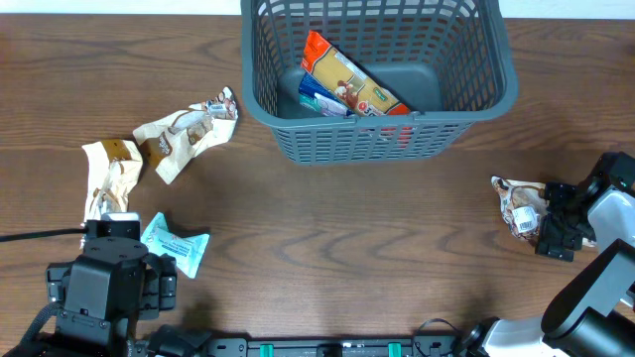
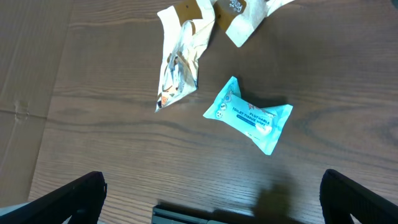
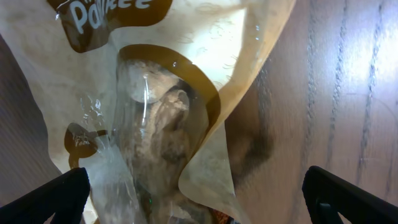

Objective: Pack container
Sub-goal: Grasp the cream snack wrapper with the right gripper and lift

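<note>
The grey-teal slotted container stands at the back centre and holds an orange-and-cream packet over a blue one. My left gripper is open and empty near the front left, just short of a light-blue wipes packet, which also shows in the overhead view. My right gripper is open at the far right, its fingers on either side of a cream-and-brown snack packet lying on the table, also seen from overhead.
Two more cream-and-brown packets lie at the left, one by the left arm and one further back. The nearer one shows in the left wrist view. Cardboard lies at the far left edge.
</note>
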Robot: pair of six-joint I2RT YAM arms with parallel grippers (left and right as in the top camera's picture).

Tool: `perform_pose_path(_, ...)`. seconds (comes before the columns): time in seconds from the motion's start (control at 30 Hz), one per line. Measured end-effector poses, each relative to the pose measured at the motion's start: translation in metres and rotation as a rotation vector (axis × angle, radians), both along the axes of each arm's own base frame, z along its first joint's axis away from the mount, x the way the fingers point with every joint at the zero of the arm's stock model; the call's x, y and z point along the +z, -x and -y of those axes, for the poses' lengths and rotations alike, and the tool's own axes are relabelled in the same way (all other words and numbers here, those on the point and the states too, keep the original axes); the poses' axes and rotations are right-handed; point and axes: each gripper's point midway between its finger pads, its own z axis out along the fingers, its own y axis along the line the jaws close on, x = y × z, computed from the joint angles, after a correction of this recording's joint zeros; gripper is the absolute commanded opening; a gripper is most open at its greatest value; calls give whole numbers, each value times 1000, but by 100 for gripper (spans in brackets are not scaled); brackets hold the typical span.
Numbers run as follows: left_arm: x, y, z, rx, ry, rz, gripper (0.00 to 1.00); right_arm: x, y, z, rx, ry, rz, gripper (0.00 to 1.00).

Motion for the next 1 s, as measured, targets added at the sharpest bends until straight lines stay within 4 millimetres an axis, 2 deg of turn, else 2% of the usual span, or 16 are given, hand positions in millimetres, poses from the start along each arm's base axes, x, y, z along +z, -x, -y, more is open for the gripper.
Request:
perform_pose_path(0.4, 0, 0, 0, 0, 0, 0, 99, 1, -4, 4, -74, 4, 28, 99)
perform_pose_path(1.0, 0, 0, 0, 0, 0, 0, 99, 1, 2, 14, -108, 23, 18, 99)
